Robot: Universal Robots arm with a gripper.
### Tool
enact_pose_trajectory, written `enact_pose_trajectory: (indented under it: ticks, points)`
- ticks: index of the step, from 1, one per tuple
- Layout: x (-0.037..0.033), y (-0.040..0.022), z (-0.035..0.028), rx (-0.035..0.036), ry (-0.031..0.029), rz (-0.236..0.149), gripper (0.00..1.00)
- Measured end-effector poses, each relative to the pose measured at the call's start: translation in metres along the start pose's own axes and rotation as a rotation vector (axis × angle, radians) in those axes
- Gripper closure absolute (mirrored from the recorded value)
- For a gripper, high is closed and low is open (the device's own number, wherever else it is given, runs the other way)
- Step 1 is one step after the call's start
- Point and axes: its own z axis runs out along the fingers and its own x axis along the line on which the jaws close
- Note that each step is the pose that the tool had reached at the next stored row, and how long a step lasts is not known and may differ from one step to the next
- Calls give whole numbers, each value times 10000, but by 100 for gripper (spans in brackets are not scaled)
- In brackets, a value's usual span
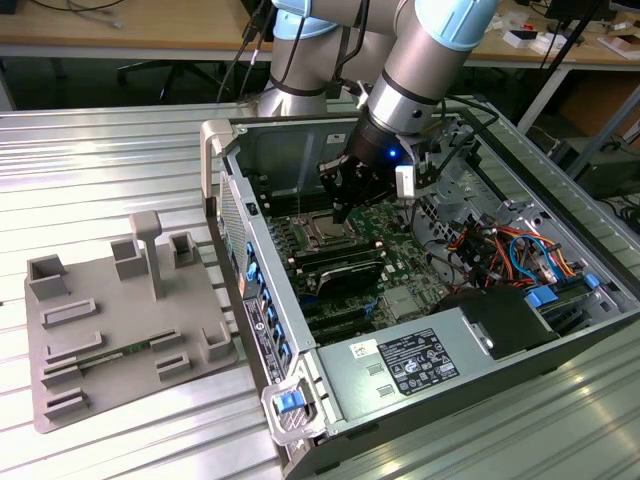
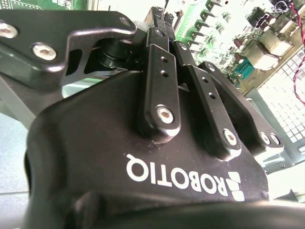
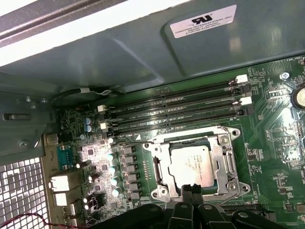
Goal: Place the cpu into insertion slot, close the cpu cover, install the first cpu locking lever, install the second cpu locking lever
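Observation:
In the first wrist view the cpu (image 3: 191, 164) lies flat in the insertion slot (image 3: 153, 160), silvery top up. The cpu cover (image 3: 224, 139) is a silvery frame lying down around the chip. My gripper (image 3: 190, 190) is shut, its tips close together at the edge of the cover nearest the camera, with nothing seen between them. In the exterior view the gripper (image 1: 343, 208) reaches down into the open computer case just above the cpu (image 1: 322, 227). The second wrist view shows the black fingers (image 2: 162, 71) converging toward the green board.
Long black memory slots (image 3: 176, 112) run beside the socket, under the grey case wall (image 3: 143, 52). Coloured cables (image 1: 490, 245) and a power supply (image 1: 400, 365) fill the case toward the exterior view's right. A grey fixture plate (image 1: 120, 320) lies on the table at the exterior view's left.

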Motion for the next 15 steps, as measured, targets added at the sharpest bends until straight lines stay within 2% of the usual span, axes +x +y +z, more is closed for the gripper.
enact_pose_trajectory:
  ticks: [15]
  points:
    - [0, 0, 0, -1, 2, -157, 89]
